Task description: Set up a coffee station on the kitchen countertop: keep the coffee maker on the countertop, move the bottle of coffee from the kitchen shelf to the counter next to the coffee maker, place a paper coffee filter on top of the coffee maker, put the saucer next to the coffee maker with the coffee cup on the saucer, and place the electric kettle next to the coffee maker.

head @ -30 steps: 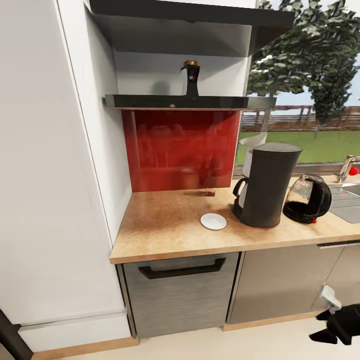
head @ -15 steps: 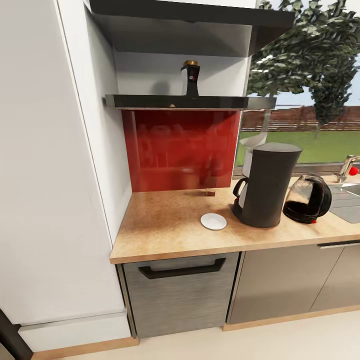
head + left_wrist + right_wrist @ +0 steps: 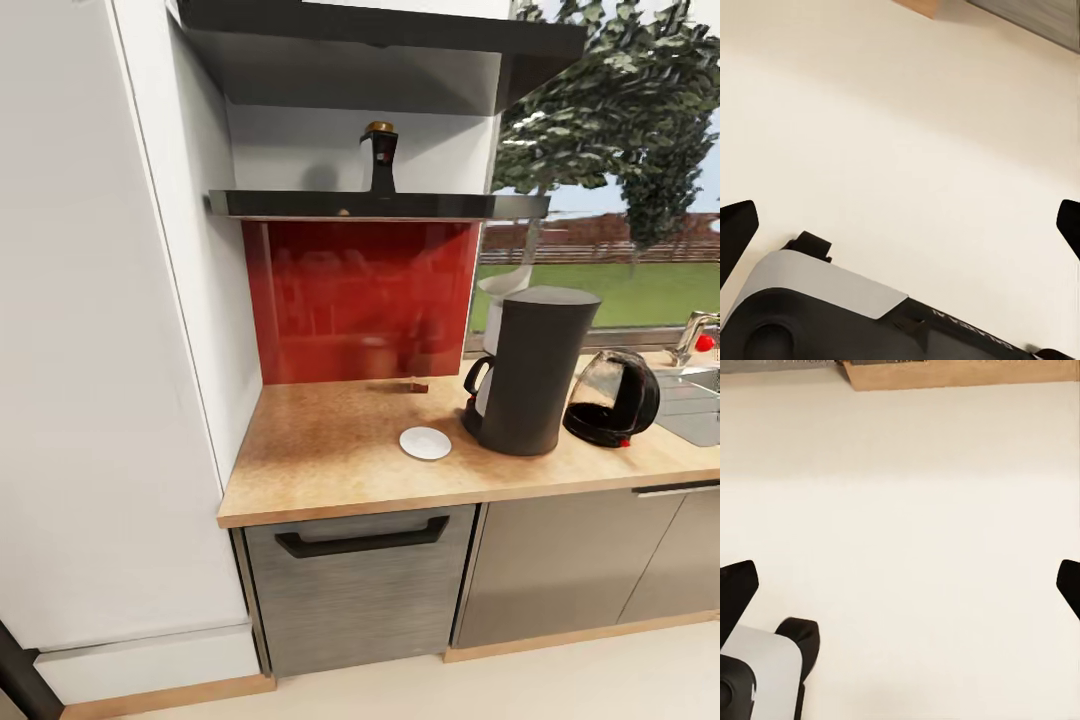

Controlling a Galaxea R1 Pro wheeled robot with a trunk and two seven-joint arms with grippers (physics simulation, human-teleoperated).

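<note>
While the head view looks down on the kitchen corner, the coffee maker [image 3: 533, 368] stands upright on the tan tabletop [image 3: 330, 450], toward its right part. A white saucer [image 3: 425, 442] lies flat on the tabletop just left of the coffee maker, apart from it and with nothing on it. At the coffee maker's left side a small white shape with a dark loop shows, the coffee maker's own jug and handle, though most of it is hidden. A white paper coffee filter [image 3: 500, 283] peeks out behind the coffee maker's top edge; whether it rests on the top cannot be told. The electric kettle [image 3: 612, 397] sits on the tabletop just right of the coffee maker, upright. Up on the kitchen shelf [image 3: 380, 204] the bottle of coffee [image 3: 379, 158] stands upright, well above the red backsplash [image 3: 360, 300]. Below the tabletop is a grey drawer front [image 3: 350, 585] with a black handle. The left gripper [image 3: 900, 225] hangs over the pale floor [image 3: 907, 127] with its fingertips spread wide and nothing between them; the right gripper [image 3: 900, 581] is likewise spread wide and empty above the floor.
</note>
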